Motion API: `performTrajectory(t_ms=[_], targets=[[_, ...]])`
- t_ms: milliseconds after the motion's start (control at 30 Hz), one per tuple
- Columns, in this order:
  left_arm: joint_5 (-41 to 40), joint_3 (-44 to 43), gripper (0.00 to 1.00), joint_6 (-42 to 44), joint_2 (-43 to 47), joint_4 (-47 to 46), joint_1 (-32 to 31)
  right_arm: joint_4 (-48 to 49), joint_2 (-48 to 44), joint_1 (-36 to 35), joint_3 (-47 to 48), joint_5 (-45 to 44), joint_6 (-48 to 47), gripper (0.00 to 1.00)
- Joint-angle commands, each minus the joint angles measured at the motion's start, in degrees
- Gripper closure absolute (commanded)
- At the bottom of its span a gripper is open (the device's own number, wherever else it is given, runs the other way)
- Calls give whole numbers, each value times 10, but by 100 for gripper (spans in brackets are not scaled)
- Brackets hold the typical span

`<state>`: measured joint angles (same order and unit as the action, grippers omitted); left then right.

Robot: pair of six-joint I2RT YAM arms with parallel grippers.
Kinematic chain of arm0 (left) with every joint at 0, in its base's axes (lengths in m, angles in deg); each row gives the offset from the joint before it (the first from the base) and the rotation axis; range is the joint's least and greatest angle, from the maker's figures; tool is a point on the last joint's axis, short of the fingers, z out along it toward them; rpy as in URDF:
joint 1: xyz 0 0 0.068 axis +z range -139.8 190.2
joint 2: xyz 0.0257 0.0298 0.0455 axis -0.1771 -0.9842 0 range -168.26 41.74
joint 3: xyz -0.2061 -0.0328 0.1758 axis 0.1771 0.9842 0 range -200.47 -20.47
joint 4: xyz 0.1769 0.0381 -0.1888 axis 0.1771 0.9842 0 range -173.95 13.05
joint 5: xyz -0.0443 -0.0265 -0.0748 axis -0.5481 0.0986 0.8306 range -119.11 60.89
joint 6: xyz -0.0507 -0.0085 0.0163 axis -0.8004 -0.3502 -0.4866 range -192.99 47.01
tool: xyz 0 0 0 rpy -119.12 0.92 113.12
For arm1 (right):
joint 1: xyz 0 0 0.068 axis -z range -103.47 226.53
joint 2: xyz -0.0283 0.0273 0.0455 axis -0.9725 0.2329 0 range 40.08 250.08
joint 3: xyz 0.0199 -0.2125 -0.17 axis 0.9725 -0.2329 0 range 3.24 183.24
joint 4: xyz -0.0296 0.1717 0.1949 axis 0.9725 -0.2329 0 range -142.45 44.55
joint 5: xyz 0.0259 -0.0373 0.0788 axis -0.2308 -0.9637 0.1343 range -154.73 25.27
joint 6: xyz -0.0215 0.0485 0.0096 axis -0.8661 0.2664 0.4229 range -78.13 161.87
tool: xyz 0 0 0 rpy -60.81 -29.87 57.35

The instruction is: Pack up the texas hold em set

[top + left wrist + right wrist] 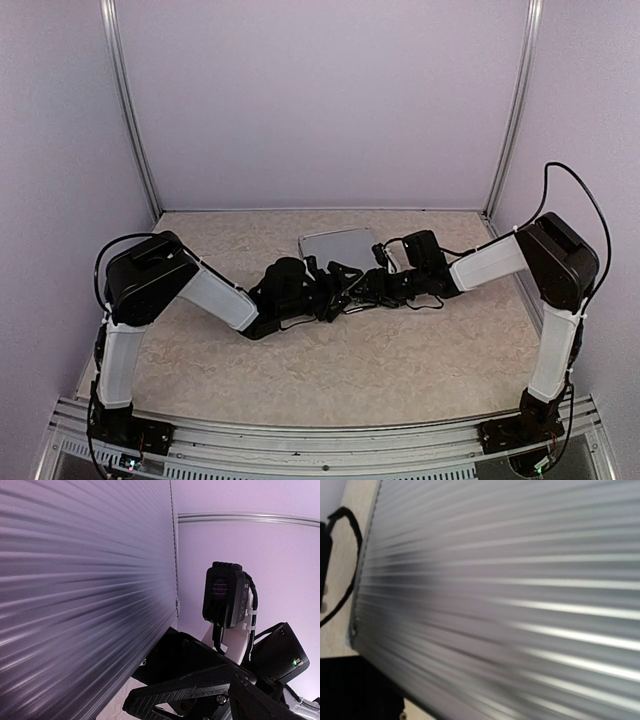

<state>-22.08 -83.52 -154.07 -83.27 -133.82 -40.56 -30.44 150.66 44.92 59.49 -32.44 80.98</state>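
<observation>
The silver briefcase (338, 244) lies flat, long axis left-right, on the beige marbled worktop (300, 370), lilac walls (320, 100) around. The left pincer (338, 283) gapes wide; the right pincer (362, 288): cannot tell.

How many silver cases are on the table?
1. The case lies flat at centre back, its near edge behind the left arm and right arm, which meet there. Anything small under them would be hidden.

Each arm pairs glossy black joint housings (150, 275) with smooth white link covers (215, 297). Seen by the left wrist camera, a boxy black camera module (225, 595) has a black cable (216, 634) below it, beside a white bracket (235, 647). A green light (292, 662) glows at lower right.
</observation>
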Motion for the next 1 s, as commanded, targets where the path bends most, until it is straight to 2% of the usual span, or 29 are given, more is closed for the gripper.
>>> performTrajectory(t_ms=[0, 533, 967], targets=[[-9, -13, 11, 22, -3, 18, 3, -19, 17, -10, 9, -30, -19, 38], [-6, -15, 11, 25, -6, 23, 4, -10, 15, -15, 15, 40, -58, 37], [2, -1, 11, 22, 3, 11, 2, 73, 26, 4, -11, 117, -35, 37]])
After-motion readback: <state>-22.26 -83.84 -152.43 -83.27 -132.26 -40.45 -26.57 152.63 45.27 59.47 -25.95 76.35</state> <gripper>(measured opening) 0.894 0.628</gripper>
